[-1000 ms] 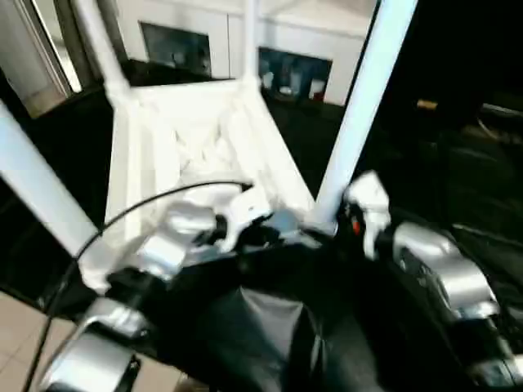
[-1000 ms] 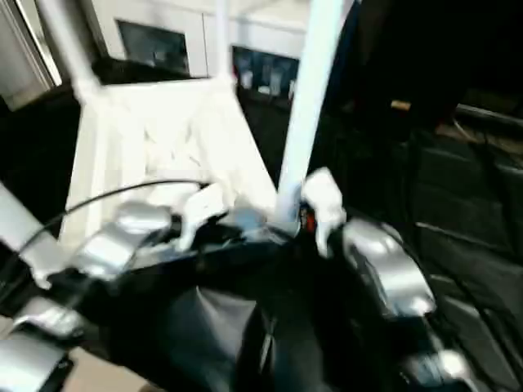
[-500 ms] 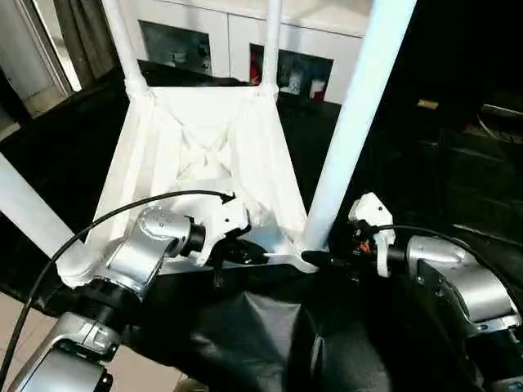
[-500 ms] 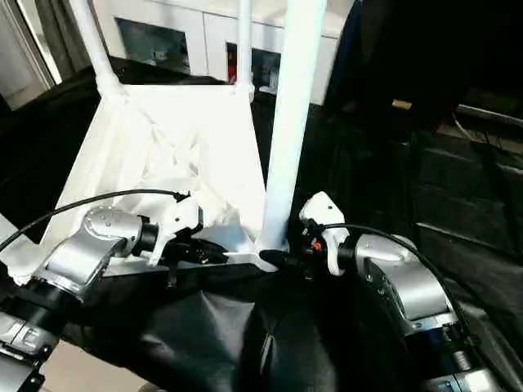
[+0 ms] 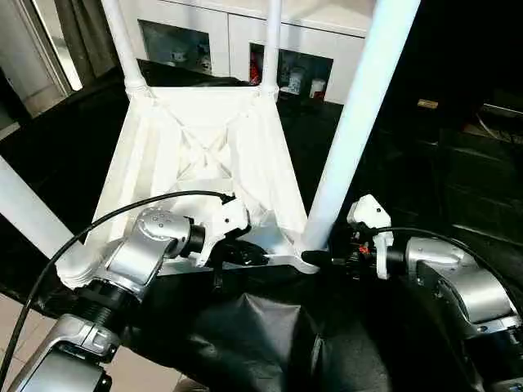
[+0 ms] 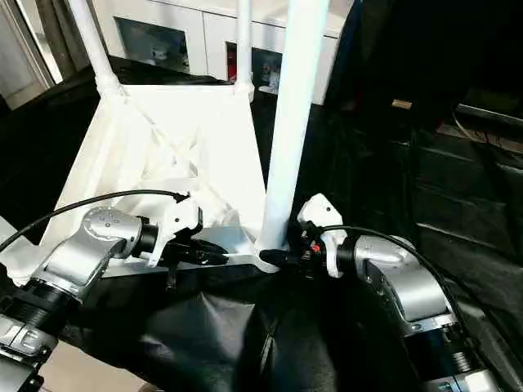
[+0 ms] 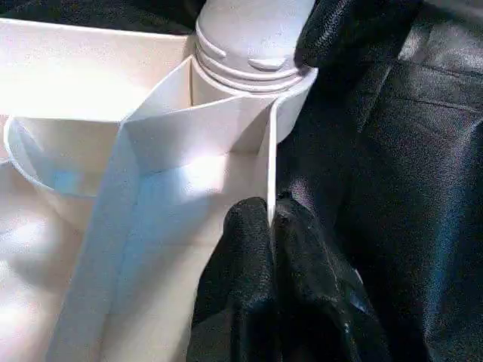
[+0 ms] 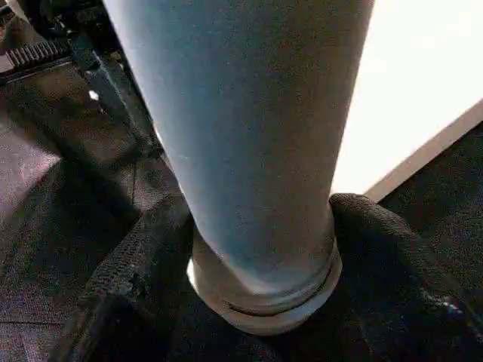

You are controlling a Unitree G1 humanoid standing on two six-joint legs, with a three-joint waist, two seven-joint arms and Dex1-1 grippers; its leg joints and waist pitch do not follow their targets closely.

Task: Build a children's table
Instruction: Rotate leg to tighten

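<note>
The white tabletop (image 5: 204, 139) lies upside down on black cloth, its ribbed underside facing up. Legs stand upright in its corner sockets: two far ones (image 5: 122, 41) (image 5: 272, 33), a near-left one (image 5: 29, 212) and a near-right one (image 5: 359, 114). My left gripper (image 5: 253, 257) is shut on the thin near rim wall (image 7: 270, 173), close to the near-right socket (image 7: 249, 53). My right gripper (image 5: 315, 258) comes in from the right. Its fingers (image 8: 143, 256) press both sides of the near-right leg's flared base (image 8: 264, 294).
A white cabinet (image 5: 327, 49) with glass doors stands behind the table. Black cloth (image 5: 245, 343) covers the work surface and bunches up near my body. Dark covered shapes (image 5: 466, 163) lie at the right. Pale floor tiles (image 5: 16, 327) show at the lower left.
The head camera has steadied after a blurred shift. My right gripper's fingers have closed in on the base of the near-right leg. The left gripper keeps its hold on the rim.
</note>
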